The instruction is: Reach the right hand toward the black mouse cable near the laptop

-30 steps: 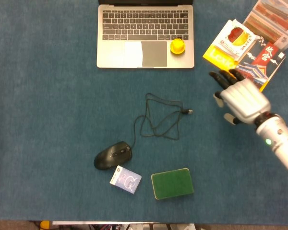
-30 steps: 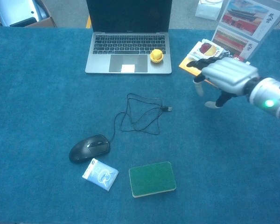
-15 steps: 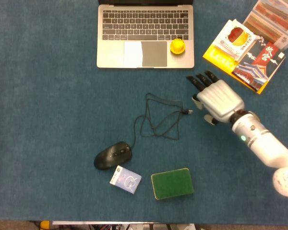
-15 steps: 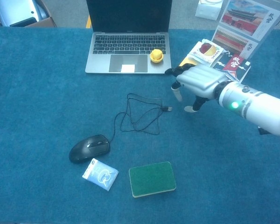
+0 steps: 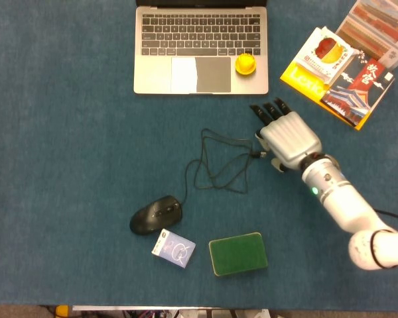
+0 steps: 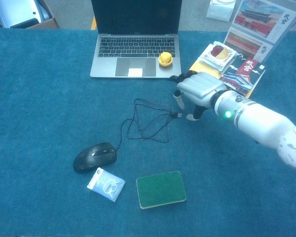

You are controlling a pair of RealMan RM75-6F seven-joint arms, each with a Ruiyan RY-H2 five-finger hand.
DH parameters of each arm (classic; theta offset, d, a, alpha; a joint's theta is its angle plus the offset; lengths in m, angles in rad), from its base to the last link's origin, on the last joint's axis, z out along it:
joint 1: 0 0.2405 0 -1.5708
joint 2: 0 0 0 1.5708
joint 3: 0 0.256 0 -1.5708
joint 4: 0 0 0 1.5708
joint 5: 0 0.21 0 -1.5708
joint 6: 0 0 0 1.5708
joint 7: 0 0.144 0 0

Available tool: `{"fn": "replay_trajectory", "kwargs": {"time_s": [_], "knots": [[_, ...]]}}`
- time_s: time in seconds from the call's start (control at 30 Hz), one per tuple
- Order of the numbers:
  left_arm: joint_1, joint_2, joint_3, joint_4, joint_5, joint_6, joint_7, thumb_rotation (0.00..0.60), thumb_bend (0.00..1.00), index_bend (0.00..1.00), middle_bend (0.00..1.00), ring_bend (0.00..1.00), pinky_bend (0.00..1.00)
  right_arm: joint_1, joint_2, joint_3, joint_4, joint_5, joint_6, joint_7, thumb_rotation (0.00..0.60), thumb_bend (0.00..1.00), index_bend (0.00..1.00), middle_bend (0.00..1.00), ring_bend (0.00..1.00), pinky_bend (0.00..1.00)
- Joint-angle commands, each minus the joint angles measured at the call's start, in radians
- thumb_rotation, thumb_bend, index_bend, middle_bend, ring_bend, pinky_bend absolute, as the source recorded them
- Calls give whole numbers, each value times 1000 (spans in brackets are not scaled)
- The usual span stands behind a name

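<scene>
A black mouse cable (image 5: 219, 162) (image 6: 147, 120) lies in loose loops on the blue table below the laptop (image 5: 200, 46) (image 6: 135, 42). It runs to a black mouse (image 5: 156, 214) (image 6: 94, 157) at the lower left, and its plug end (image 5: 258, 155) (image 6: 177, 115) points right. My right hand (image 5: 286, 136) (image 6: 196, 90) is down at the table top just right of the plug, fingers spread and pointing up-left, holding nothing. Whether it touches the plug I cannot tell. The left hand is out of both views.
A yellow toy (image 5: 245, 63) (image 6: 165, 59) sits on the laptop's palm rest. Booklets (image 5: 338, 73) (image 6: 234, 61) lie at the upper right. A green sponge (image 5: 236, 253) (image 6: 160, 189) and a small card pack (image 5: 173, 248) (image 6: 105, 184) lie near the front edge.
My right hand has travelled left from beside the booklets to the cable's plug end, the arm stretching out behind it. The cable and mouse have not moved.
</scene>
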Motion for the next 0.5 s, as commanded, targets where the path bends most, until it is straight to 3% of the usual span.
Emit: {"fn": "replay_trajectory", "kwargs": {"time_s": [0.03,0.5], "knots": [[2,-1,1,5,2,1,-7,600,0,149,200,205,441,11,-24,0,13,19,19,-4,600,217,528,0,0,0],[7,-8,3,29,2,0,-38,600,0,149,206,207,441,26,-108,4,65,76,83,-9,600,210,531,0,0,0]]}}
